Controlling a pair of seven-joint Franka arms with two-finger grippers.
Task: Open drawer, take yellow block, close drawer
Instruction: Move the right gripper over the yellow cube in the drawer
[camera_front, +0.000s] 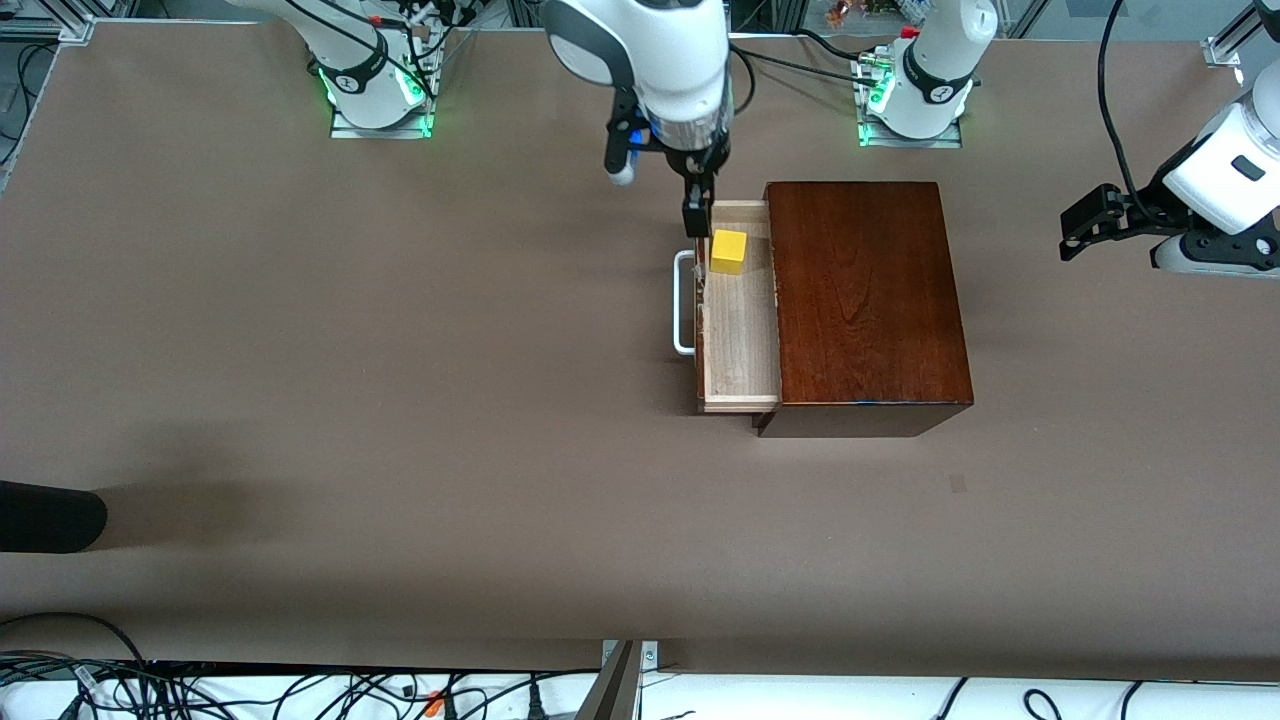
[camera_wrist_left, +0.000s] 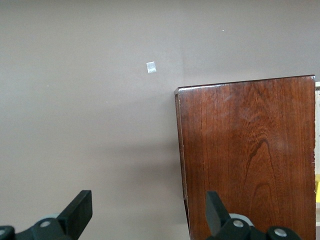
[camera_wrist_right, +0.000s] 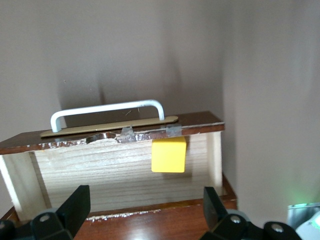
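Yellow block (camera_front: 729, 251) sits in the open drawer (camera_front: 741, 340) under the open right gripper (camera_front: 697, 218); left gripper (camera_front: 1085, 228) open.

Brown table (camera_front: 400, 400), dark object (camera_front: 45, 515) at its edge, cables (camera_front: 200, 690)

A brown table (camera_front: 300, 400) fills the scene, with tangled cables (camera_front: 250, 690) along its near edge.
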